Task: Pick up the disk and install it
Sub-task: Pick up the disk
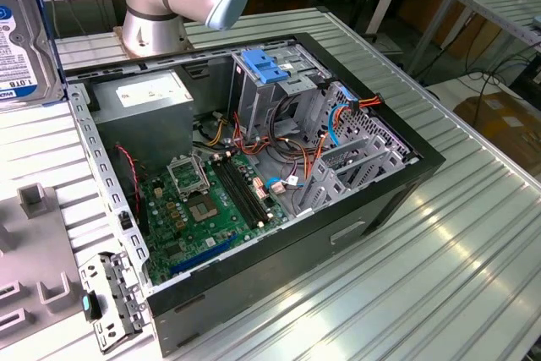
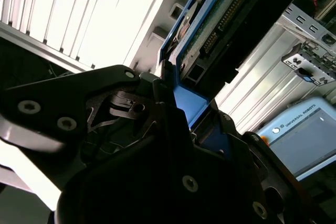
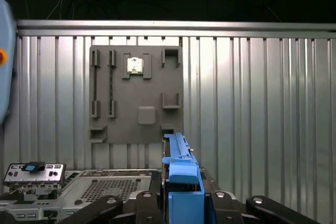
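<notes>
Check the fingers first. In both wrist views they are closed on the disk, one on each broad face, and the disk's blue edge frame stands between them. The disk is held on edge, raised clear of the ribbed metal tabletop and outside the computer case.

In the exterior view, you find the disk at the exterior view's left edge, near the upper corner. Its white label with the blue band faces the camera. It is well apart from the drive cage inside the case.

In the second wrist view, you see the disk's other face, with a green circuit board and a row of connector pins. A handheld control panel lies beyond it.

Note the layout of the case. It lies on its side with the cover off.
- The green motherboard occupies the floor of the case.
- The grey power-supply box sits in the far corner toward the exterior view's left.
- The wide blue latch plate rests on top of the drive cage.
- Orange and red cables run between the cage and the motherboard.

The arm's base stands on the tabletop behind the case. A grey fixture plate with raised blocks lies flat on the tabletop. In the first wrist view it lies beyond the held disk, and in the exterior view it is at the lower left, beside the case.
</notes>
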Motion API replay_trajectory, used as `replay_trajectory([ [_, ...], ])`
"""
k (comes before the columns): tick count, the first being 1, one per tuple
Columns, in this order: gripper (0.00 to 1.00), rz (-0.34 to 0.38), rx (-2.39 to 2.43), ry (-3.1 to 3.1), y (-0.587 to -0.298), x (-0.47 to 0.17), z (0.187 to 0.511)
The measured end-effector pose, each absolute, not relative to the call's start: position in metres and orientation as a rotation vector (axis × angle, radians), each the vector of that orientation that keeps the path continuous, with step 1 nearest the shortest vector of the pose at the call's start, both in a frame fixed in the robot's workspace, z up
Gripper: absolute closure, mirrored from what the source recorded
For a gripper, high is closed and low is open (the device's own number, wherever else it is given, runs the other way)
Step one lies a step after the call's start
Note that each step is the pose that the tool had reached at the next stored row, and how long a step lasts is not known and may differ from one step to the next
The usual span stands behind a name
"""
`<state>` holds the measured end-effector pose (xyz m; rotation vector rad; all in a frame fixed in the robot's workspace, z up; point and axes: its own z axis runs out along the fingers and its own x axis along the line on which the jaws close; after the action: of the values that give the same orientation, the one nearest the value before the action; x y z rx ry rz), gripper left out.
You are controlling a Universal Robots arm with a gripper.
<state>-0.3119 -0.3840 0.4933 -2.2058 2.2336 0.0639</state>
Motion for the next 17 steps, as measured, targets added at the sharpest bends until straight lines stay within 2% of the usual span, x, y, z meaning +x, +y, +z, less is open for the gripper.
replay_trajectory([
  [17,0.63,0.064,-2.206,2.234,-0.4,-0.287,0.493],
])
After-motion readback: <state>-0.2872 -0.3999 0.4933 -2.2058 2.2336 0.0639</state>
